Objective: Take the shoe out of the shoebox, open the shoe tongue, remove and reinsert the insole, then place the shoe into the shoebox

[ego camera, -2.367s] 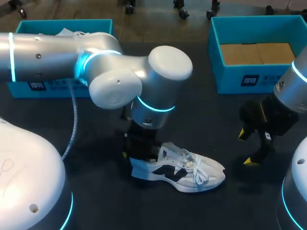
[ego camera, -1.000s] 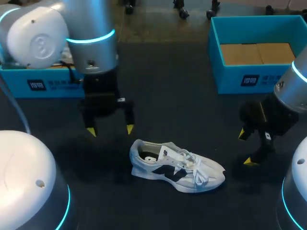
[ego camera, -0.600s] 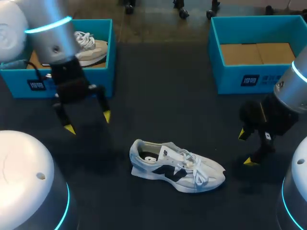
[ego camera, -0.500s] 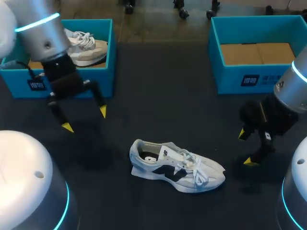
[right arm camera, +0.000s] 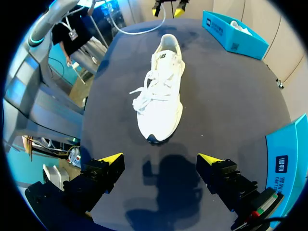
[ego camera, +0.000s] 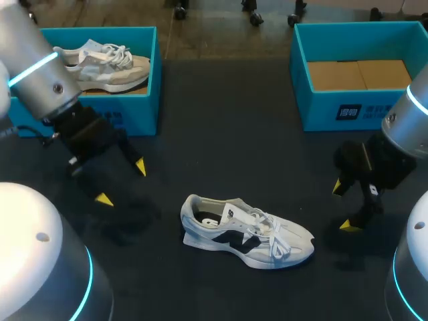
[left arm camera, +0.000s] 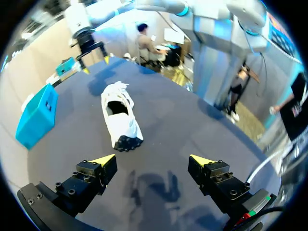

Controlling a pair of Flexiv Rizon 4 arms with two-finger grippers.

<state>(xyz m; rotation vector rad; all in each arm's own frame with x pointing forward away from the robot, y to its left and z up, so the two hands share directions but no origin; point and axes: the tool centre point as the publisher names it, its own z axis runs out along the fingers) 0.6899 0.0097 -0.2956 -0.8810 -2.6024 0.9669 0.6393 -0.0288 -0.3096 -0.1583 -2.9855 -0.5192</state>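
Observation:
A white sneaker (ego camera: pixel 247 234) with dark side marks lies on its sole on the dark table, heel to the left, toe to the right, laces loose. My left gripper (ego camera: pixel 122 182) hangs open to the left of the heel, well apart from it. In the left wrist view the sneaker (left arm camera: pixel 120 120) lies ahead of the open fingers (left arm camera: pixel 153 160), heel nearest. My right gripper (ego camera: pixel 342 206) stands open just right of the toe, touching nothing. The right wrist view has the sneaker (right arm camera: pixel 161 91) ahead of its gripper (right arm camera: pixel 160 159), toe nearest.
A blue shoebox (ego camera: pixel 144 80) at the back left holds a second pale sneaker (ego camera: pixel 100 57). Another blue shoebox (ego camera: pixel 314 107) at the back right has only a cardboard lining (ego camera: pixel 361 72) inside. Bare dark tabletop lies between the boxes and around the sneaker.
My left arm has pulled away from the sneaker's heel and swung left, uncovering the back-left box with its shoe. The sneaker and my right arm have stayed put.

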